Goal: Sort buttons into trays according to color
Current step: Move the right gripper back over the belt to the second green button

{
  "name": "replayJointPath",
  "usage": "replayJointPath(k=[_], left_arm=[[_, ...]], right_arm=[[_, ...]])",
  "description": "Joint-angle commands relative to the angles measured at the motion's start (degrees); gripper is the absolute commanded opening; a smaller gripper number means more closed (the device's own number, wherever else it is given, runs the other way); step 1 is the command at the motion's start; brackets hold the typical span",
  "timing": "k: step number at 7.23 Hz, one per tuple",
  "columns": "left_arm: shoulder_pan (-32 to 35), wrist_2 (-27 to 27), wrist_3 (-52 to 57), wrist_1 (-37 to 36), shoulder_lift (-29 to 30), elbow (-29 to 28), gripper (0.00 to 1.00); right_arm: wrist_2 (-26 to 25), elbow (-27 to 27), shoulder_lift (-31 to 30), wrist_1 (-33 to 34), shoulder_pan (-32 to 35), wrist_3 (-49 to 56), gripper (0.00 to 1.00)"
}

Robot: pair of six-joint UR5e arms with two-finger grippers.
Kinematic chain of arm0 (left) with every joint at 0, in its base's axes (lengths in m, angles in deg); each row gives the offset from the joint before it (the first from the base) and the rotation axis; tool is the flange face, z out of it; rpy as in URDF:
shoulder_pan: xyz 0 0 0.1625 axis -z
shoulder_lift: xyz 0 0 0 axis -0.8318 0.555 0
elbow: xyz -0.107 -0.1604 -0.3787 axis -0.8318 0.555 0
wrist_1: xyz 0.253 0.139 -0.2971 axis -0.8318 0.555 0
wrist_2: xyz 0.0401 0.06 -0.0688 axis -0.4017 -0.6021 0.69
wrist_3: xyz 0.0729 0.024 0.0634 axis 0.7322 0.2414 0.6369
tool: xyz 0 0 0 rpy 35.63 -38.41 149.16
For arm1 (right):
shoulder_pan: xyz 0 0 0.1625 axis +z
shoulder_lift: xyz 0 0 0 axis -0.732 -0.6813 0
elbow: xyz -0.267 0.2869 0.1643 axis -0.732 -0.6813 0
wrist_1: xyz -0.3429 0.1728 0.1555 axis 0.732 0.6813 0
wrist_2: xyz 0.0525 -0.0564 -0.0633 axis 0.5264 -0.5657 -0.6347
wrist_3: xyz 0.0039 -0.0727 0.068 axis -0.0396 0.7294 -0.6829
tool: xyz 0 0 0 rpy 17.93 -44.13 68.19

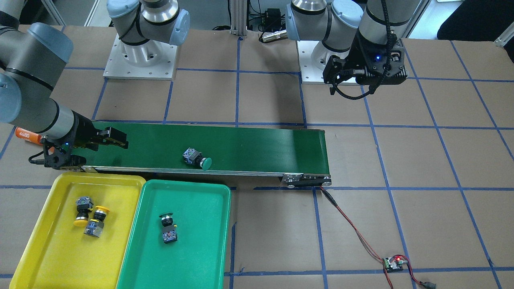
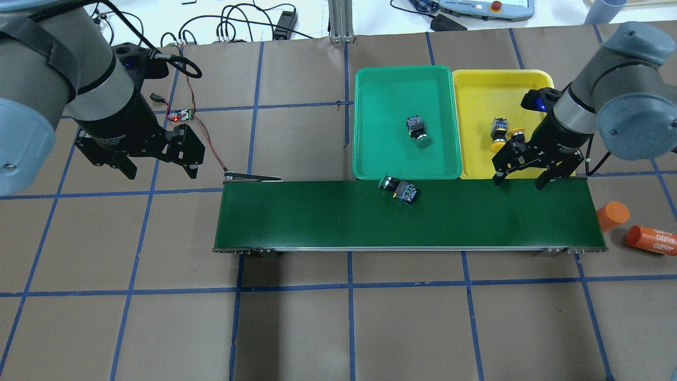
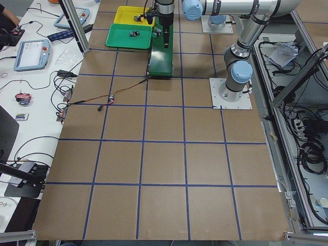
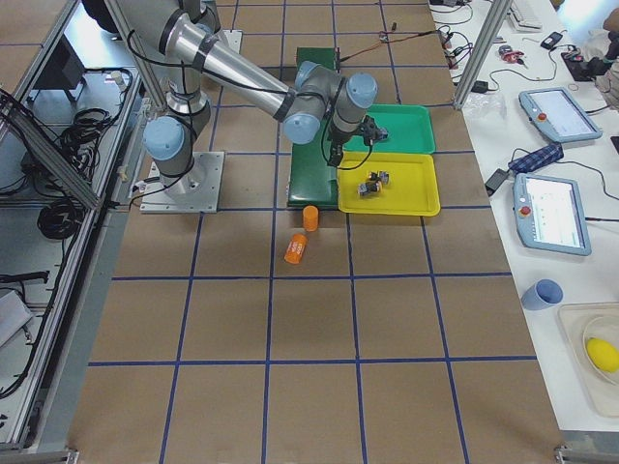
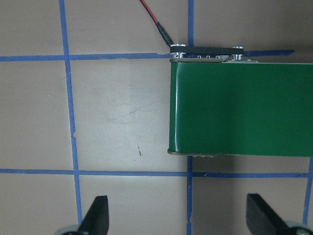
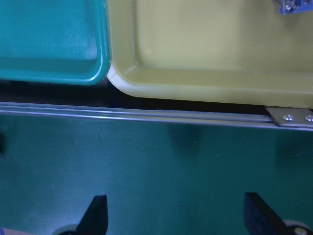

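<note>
**While both hands hang empty, one green button lies on the belt**

Though its fingers are spread wide, the left hand (image 2: 161,172) grips nothing and touches nothing. Seen from overhead, it hangs over the bare counter (image 2: 317,317), at about ten o'clock from the left end of the conveyor belt (image 2: 476,217). Its wrist camera shows only that belt end and blue tape lines between the two fingertips. At one o'clock from the hand sits a small circuit board (image 2: 180,115) with a red light.

Near the belt's middle, by its far edge, a green-capped button (image 2: 400,189) lies on its side, with its cap toward ten o'clock. At twelve o'clock from it is the green tray (image 2: 391,95), with a second green-capped button (image 2: 418,129) inside. Right against that tray at three o'clock is the yellow tray (image 2: 476,100), carrying two yellow-capped buttons (image 1: 81,209) just beside each other.

The right hand (image 2: 518,181) is likewise released, its fingers wide apart and empty. It hangs over the belt's far edge, at the yellow tray's six o'clock rim. From overhead it covers part of one yellow-capped button, while the front-facing view shows both in full. The right wrist camera shows the two trays' corners meeting above the belt's rail.

At three o'clock off the belt's right end lie two orange cylinders (image 2: 612,216). One of them reads "4680".
</note>
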Motion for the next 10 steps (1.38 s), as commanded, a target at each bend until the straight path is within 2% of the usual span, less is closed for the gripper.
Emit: replayJointPath(k=[1,4,6,8,10], left_arm=[[0.1,0.0,0.0,0.0,0.1,0.0,1.0],[0.2,-0.1,0.0,-0.5,0.1,0.1,1.0],[0.2,-0.1,0.0,-0.4,0.0,0.1,1.0],[0.2,0.0,0.0,-0.4,-0.1,-0.1,1.0],[0.2,0.1,0.0,-0.3,0.1,-0.2,1.0]], right_arm=[[2.5,0.2,-0.2,-0.1,0.8,-2.0,0.97],[1.4,0.2,-0.8,0.7,5.1,2.5,0.97],[1.1,-0.1,-0.7,1.0,4.7,13.0,0.98],[-2.7,0.1,-2.0,1.8,4.6,23.3,0.97],[-3.8,0.2,-2.1,3.2,4.4,33.3,0.97]])
